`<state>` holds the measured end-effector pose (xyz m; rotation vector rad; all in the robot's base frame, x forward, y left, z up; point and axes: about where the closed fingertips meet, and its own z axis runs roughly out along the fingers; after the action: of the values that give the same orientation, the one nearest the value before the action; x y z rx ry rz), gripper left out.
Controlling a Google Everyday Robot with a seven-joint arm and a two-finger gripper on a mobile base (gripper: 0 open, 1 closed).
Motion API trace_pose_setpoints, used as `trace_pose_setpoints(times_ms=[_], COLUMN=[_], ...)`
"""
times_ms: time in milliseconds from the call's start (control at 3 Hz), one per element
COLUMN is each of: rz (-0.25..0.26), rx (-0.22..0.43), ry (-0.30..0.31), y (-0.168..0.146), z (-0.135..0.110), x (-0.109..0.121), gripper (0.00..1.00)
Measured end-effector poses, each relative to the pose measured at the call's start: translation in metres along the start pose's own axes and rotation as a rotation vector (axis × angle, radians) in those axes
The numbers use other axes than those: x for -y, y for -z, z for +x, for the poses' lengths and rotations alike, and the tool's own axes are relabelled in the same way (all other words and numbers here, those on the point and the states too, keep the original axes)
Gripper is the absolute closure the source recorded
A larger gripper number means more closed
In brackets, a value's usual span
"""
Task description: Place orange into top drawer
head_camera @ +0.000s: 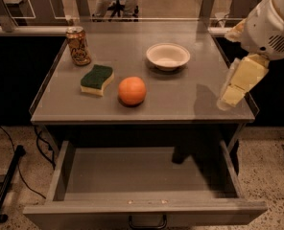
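The orange (132, 90) sits on the grey table top (180, 99), near the middle and toward the front, right of a green and yellow sponge. The top drawer (142, 176) is pulled out below the table's front edge; its flat grey interior holds nothing, and its dark handle (147, 221) shows at the bottom. My gripper (230, 98) hangs from the white arm (269, 25) over the table's right front corner, well to the right of the orange and above the surface. It holds nothing that I can see.
An orange-gold drink can (78, 45) stands at the back left. The sponge (97, 79) lies in front of it. A white bowl (168, 56) sits at the back, right of centre. A railing and a seated person are behind the table.
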<state>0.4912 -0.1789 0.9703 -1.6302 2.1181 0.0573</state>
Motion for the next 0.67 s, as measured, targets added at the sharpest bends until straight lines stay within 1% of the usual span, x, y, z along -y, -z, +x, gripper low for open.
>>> trace_pose_setpoints(times_ms=[333, 667], rz=[-0.018, -0.025], rx=[0.029, 0.049], ry=[-0.011, -0.030], y=[-0.018, -0.036], z=[-0.016, -0.031], x=[0.007, 0.011], gripper=[0.00, 0.00])
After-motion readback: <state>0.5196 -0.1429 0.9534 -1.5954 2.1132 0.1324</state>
